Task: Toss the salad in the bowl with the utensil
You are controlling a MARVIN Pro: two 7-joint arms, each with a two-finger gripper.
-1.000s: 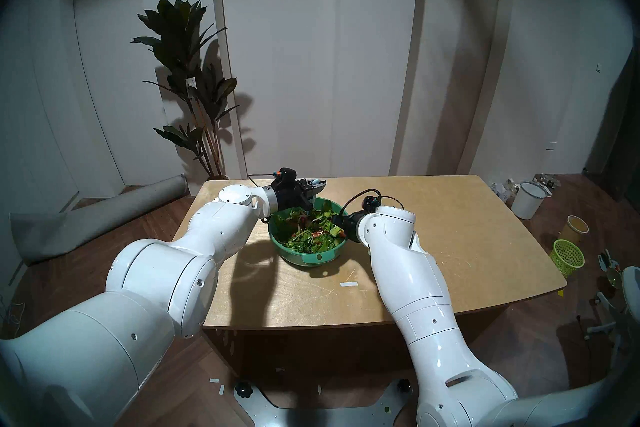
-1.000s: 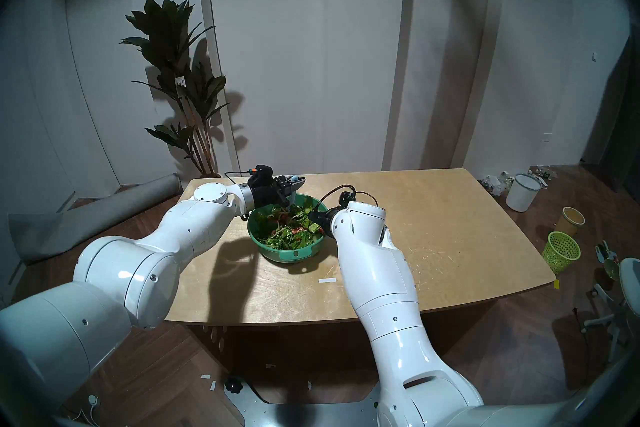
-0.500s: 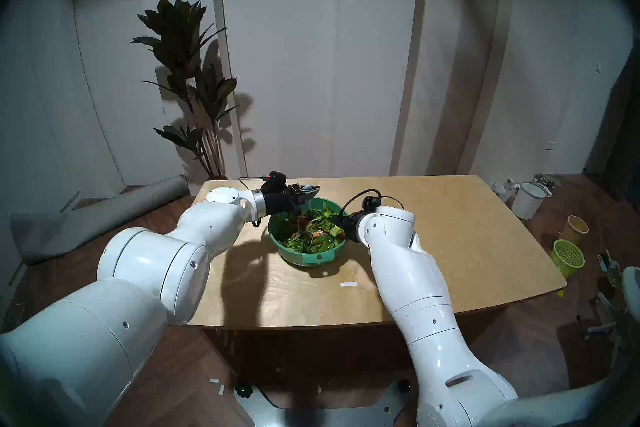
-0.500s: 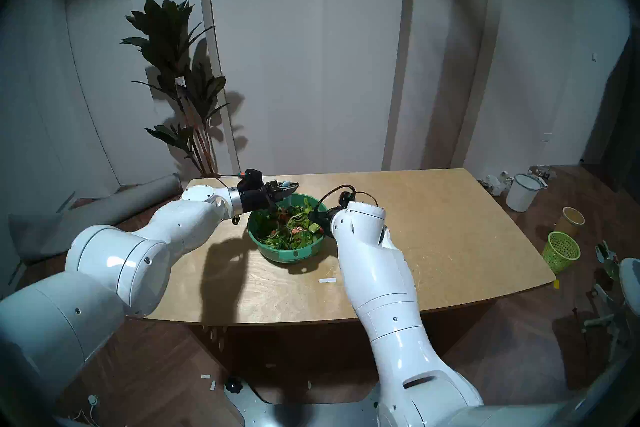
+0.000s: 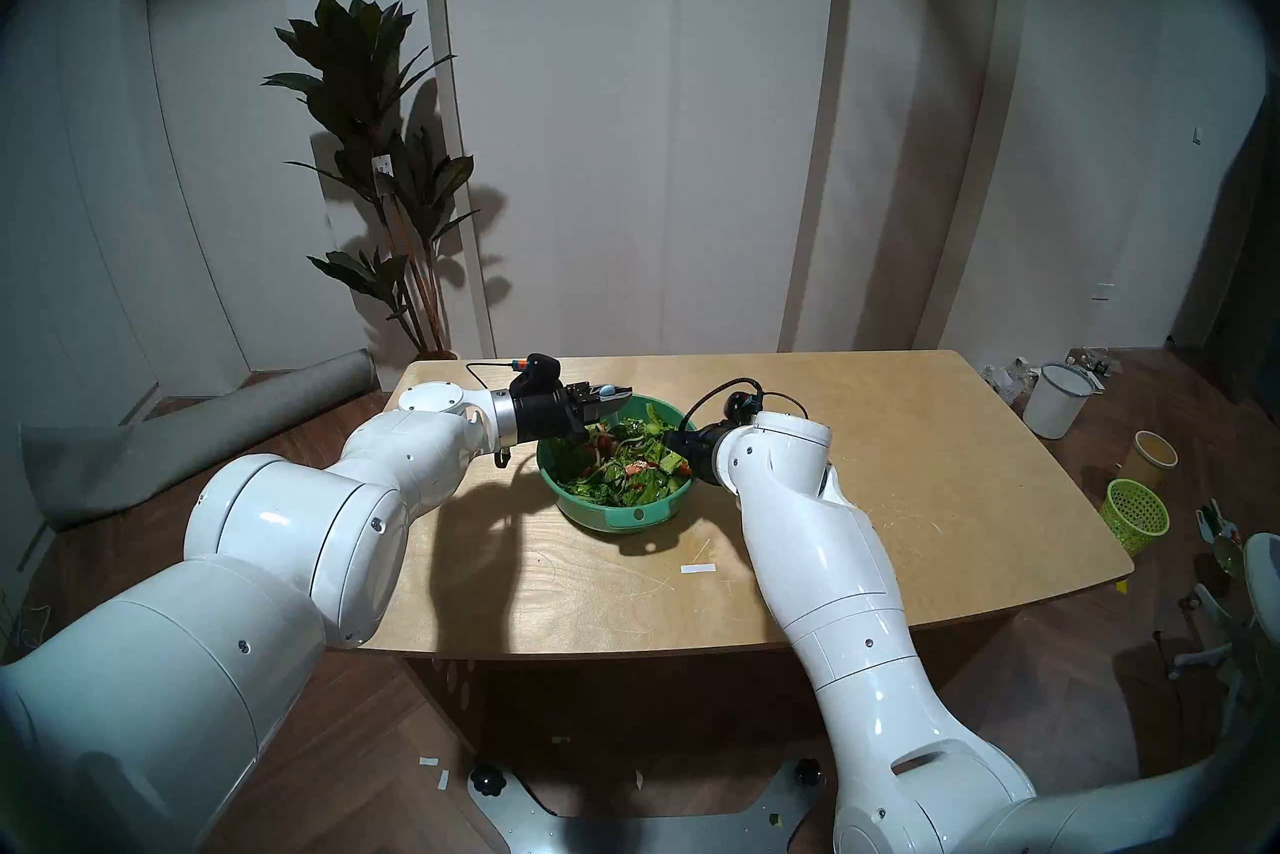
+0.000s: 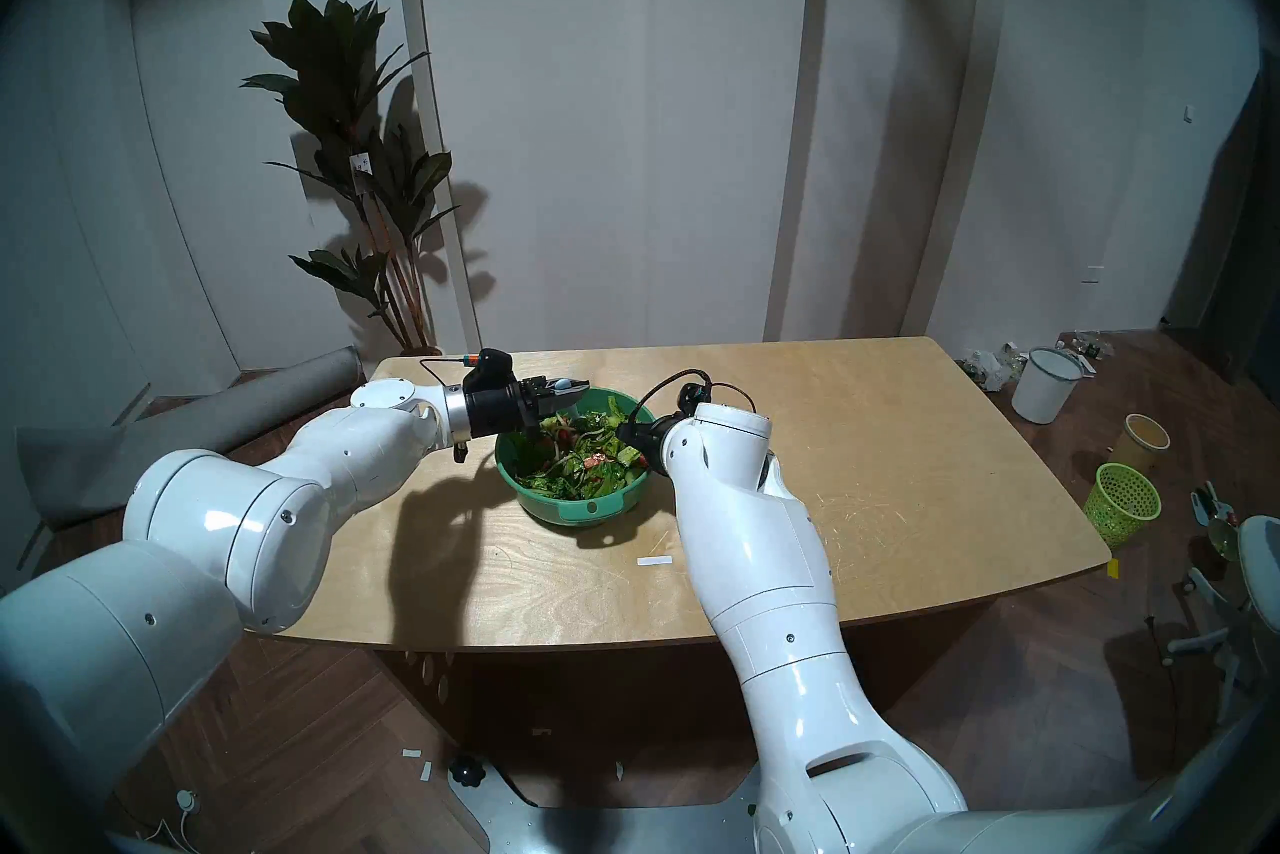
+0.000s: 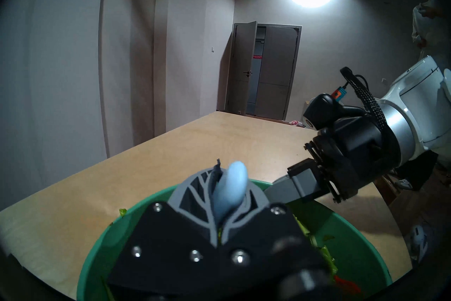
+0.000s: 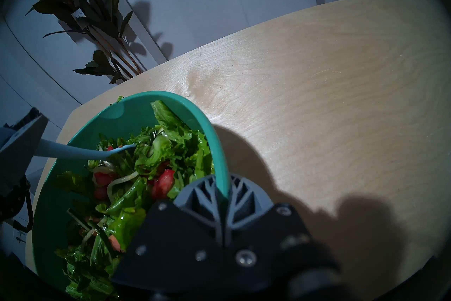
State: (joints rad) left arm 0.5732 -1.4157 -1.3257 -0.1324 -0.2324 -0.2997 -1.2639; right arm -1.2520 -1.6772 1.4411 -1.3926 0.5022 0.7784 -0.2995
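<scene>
The green bowl [image 5: 589, 511] of salad [image 5: 627, 466] stands mid-table. My left gripper [image 5: 615, 396] hovers over its far left rim, shut on the pale blue handle of the utensil [image 7: 231, 187], a fork. The fork slants down into the leaves [image 8: 156, 154], where its handle [image 8: 78, 152] shows and its tines are buried. At the bowl's right rim [image 8: 220, 158], my right gripper [image 8: 220, 191] is shut on the wall, one finger inside and one outside. The head views show this grip [image 6: 627, 434] from the side.
The wooden table [image 5: 900, 450] carries a small white paper strip [image 5: 697, 568] in front of the bowl. On the floor to the right stand a lime-green mesh basket [image 5: 1136, 513], a yellow cup [image 5: 1153, 454] and a white bucket [image 5: 1056, 398]. A potted plant [image 5: 388, 173] stands behind.
My left arm drew back to the left and slightly lower, dragging the fork through the salad; some leaves and red pieces shifted. The right gripper and bowl stayed put.
</scene>
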